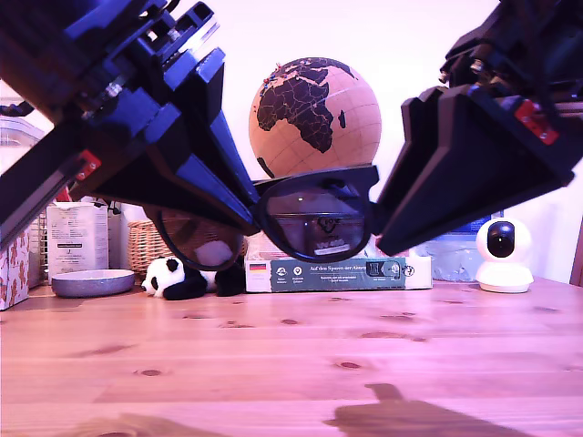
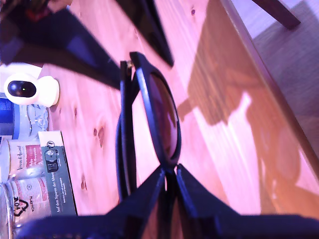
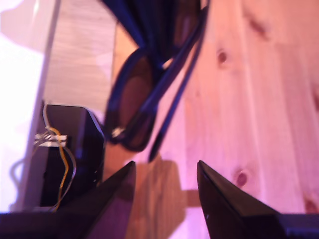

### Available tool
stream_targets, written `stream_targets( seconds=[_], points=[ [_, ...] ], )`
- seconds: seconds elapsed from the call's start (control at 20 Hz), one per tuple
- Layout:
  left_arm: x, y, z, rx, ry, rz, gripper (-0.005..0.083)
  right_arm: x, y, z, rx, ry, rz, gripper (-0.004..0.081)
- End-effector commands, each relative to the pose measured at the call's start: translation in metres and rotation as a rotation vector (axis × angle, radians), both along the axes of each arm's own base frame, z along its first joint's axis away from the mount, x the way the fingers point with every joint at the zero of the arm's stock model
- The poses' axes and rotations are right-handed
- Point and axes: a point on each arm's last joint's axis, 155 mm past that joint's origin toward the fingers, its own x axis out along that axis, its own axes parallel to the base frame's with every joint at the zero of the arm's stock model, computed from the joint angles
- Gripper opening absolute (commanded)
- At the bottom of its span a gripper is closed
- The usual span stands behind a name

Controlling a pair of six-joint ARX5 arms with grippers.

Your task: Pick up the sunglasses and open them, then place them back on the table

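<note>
— Gripping at the bridge, my first gripper (image 2: pixel 170 174) has its dark blue fingers pressed together on the matte black plastic sunglasses (image 1: pixel 273 223), between the two rounded dark lenses. That is the arm coming in from the exterior view's left.

— And the other claw?

— My second gripper (image 3: pixel 166 172) has its fingers spread apart, with bare wood showing between them. The near end of the frame hangs just ahead of the tips; I cannot tell from its own camera whether anything touches. In the exterior view that gripper sits at the frame's end on the view's right, very close.

— Where are the glasses, exactly?

— In the air above the reddish-brown pine table (image 1: pixel 291 364), lenses facing the exterior camera, with their shadow and the arms' on the planks below. One temple arm lies folded behind the lenses, seen in the first wrist view.

— What's behind?

— A cork-coloured globe (image 1: pixel 314 116), a small panda toy (image 1: pixel 178 278), a flat green-spined box (image 1: pixel 337 273) and a white round camera (image 1: pixel 504 255).
</note>
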Motion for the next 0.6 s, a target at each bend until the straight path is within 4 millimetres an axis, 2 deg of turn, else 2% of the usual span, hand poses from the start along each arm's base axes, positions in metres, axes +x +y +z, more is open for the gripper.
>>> stream_targets(
  seconds=[0.0,0.25,0.55],
  points=[
    [-0.004,0.000,-0.007,0.008,0.013,-0.013,-0.0022,0.001,0.004,0.002,0.008,-0.011,0.008,0.0355],
    [-0.007,-0.001,-0.008,0.008,0.025,-0.027,-0.0022,0.010,0.004,0.004,0.006,-0.049,-0.014,0.0355],
    [-0.016,-0.005,-0.009,0.011,0.028,-0.065,-0.0022,0.033,0.000,0.011,-0.008,-0.147,-0.078,0.0355]
  ],
)
